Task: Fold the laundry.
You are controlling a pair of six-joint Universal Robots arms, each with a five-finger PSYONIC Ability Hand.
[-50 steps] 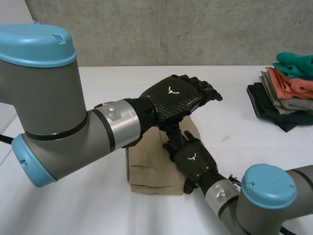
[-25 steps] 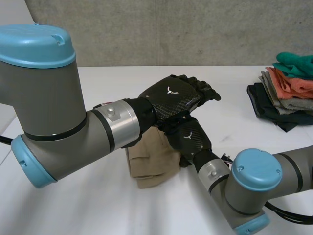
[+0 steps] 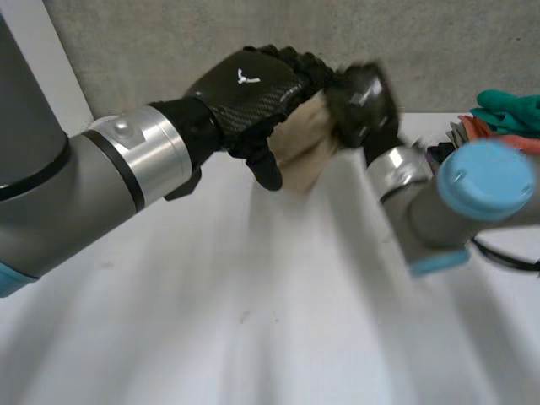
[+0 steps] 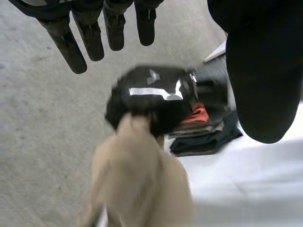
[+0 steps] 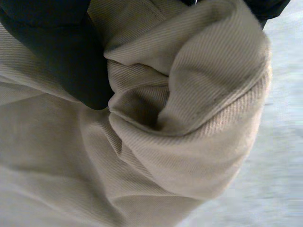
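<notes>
A tan garment (image 3: 305, 143) hangs bunched in the air above the white table (image 3: 253, 304). My right hand (image 3: 359, 101) is shut on its top. In the right wrist view the thumb (image 5: 61, 52) presses into the crumpled tan fabric (image 5: 189, 118). My left hand (image 3: 253, 89) hovers just beside the garment, open, with its fingers (image 4: 90, 33) straight and apart from the cloth. From the left wrist, the right hand (image 4: 151, 99) shows clenched over the tan cloth (image 4: 137, 175), which dangles below it.
A pile of folded clothes (image 3: 506, 118) in green, orange, grey and dark colours sits at the table's far right, also seen from the left wrist as a stack (image 4: 203, 132) behind the right hand. A concrete wall (image 3: 169, 42) stands behind the table.
The tan garment lay folded on the table; my right hand has closed on it and lifted it up and back. My left hand rose alongside, still open.
</notes>
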